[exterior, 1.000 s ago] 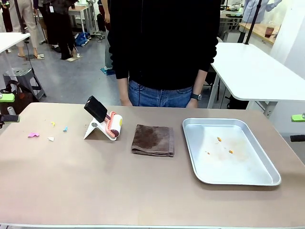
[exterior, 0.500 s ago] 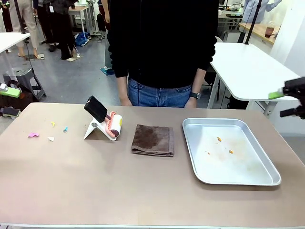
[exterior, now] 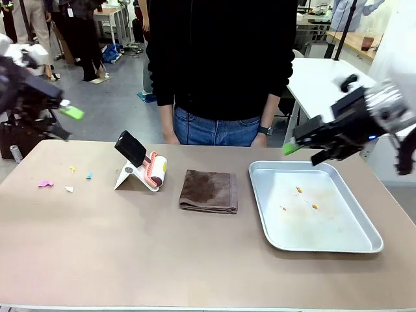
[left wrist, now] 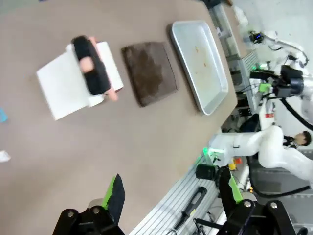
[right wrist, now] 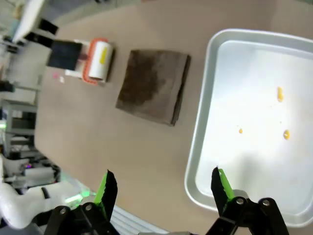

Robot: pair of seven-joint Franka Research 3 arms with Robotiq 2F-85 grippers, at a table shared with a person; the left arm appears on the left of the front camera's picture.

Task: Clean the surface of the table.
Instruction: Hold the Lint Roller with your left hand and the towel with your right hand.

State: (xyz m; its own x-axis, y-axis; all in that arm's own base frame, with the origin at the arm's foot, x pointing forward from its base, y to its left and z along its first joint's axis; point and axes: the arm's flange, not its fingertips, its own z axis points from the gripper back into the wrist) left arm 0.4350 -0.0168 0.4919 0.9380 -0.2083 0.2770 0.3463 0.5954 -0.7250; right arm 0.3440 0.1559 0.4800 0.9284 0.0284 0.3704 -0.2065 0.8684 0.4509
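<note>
Tan table (exterior: 130, 247), cloth (exterior: 208, 190) unmoved; we logged left hand (exterior: 65, 123), right hand (exterior: 304, 154) newly high at the table's left side and by the tray respectively, both wide, empty; cleaning unstarted.

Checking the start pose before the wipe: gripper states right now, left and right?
Left gripper: open, holding nothing.
Right gripper: open, holding nothing.

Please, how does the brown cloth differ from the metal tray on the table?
The brown cloth is dark, soft and folded; the metal tray is silver, rigid, with a raised rim. The tray is clearly larger than the cloth. The tray holds a few orange crumbs; the cloth carries nothing. Both are rectangular and lie flat on the table.
</note>
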